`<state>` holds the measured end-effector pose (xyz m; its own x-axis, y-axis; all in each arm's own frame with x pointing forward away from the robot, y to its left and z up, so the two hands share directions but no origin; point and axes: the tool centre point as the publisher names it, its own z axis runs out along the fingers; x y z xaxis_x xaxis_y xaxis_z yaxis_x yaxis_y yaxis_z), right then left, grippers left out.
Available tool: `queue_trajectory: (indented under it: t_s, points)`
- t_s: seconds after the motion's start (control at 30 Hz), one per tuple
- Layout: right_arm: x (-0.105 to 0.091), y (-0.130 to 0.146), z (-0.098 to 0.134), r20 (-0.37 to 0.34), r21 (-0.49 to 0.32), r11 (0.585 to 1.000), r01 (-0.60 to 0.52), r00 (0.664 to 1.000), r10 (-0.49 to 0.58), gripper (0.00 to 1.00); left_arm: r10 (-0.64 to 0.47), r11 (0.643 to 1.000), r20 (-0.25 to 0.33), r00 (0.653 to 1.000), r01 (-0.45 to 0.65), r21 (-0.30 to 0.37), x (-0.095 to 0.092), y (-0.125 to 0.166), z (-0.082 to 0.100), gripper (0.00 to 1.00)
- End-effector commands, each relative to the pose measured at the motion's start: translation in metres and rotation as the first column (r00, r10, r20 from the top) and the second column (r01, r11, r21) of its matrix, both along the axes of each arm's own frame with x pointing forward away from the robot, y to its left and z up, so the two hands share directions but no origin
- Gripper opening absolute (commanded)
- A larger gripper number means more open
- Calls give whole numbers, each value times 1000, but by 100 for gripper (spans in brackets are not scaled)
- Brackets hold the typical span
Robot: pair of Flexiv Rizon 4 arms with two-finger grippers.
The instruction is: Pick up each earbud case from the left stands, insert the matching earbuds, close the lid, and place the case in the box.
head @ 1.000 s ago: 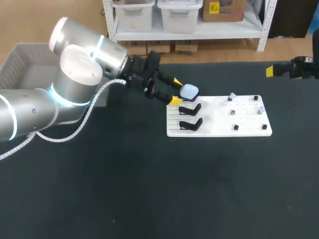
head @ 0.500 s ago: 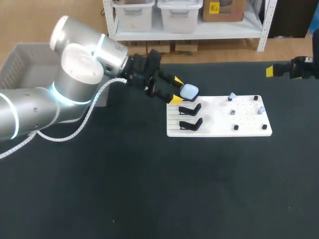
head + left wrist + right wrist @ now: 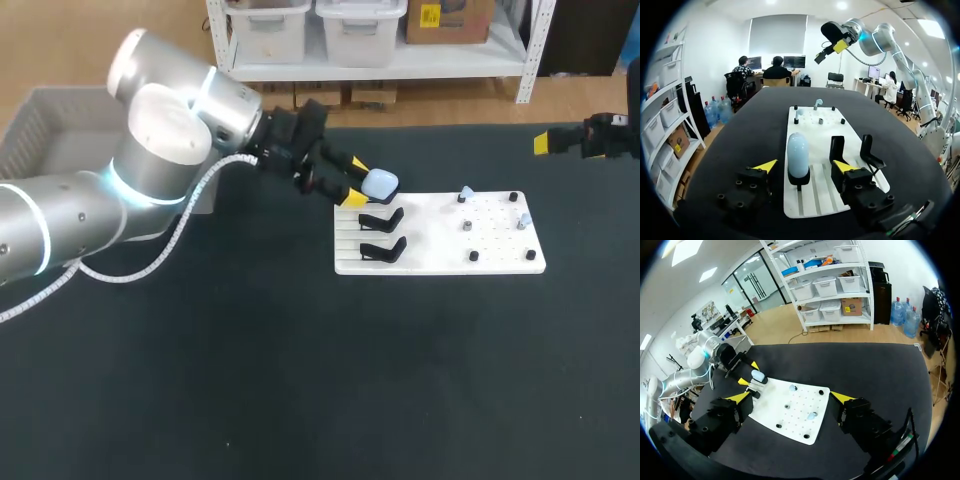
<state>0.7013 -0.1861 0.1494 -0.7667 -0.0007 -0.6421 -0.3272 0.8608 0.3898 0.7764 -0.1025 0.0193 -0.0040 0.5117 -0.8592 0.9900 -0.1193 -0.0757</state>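
Note:
A pale blue earbud case [image 3: 379, 183] stands on the rearmost black stand of the white board [image 3: 440, 258]. My left gripper [image 3: 354, 183] straddles it, open. In the left wrist view the case [image 3: 798, 154] sits between the yellow fingertips [image 3: 765, 166] with a small gap on each side. Two empty black stands [image 3: 382, 218] [image 3: 384, 248] lie nearer me. Pale earbuds [image 3: 466, 192] [image 3: 522, 217] sit on pegs at the board's right part. My right gripper [image 3: 545, 142] hangs open at the table's far right edge, well away from the board [image 3: 790, 407].
A grey box [image 3: 40, 130] stands at the table's far left, behind my left arm. Small black pegs [image 3: 474, 256] dot the board's right half. The dark tabletop [image 3: 300, 380] stretches out in front of the board.
My left gripper's fingers have drawn in a little around the case, and the left arm has shifted slightly. The right arm has kept still.

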Motion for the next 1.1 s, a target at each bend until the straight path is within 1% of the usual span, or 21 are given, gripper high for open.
queue_trajectory:
  t_s: [0.03, 0.2, 0.37, 0.47, 0.5, 0.57, 1.1]
  points:
    - [0, 0, 0, 0, -2, 1000, 1, 1000, -1, 100, -12, 1000, -9, 1000, 12, 6, 7, -4, -2, 64]
    - [0, 0, 0, 0, -2, 1000, 1, 1000, -1, 100, -12, 1000, -10, 1000, 12, 11, 10, -6, -2, 60]
    - [0, 0, 0, 0, -2, 1000, 1, 1000, -1, 100, -15, 1000, -10, 1000, 15, 14, 11, -8, -2, 59]
    - [0, 0, 0, 0, -2, 1000, 1, 1000, -1, 100, -14, 1000, -12, 1000, 14, 16, 12, -8, -3, 62]
    - [0, 0, 0, 0, -2, 1000, 1, 1000, -1, 100, -14, 1000, -13, 1000, 15, 18, 12, -9, -4, 61]
    - [0, 0, 0, 0, -2, 1000, 1, 1000, -1, 100, -14, 1000, -15, 1000, 14, 21, 12, -9, -4, 62]
    - [0, 0, 0, 0, -2, 1000, 1, 1000, -1, 100, -21, 1000, -20, 1000, 21, 18, 13, -15, -7, 53]
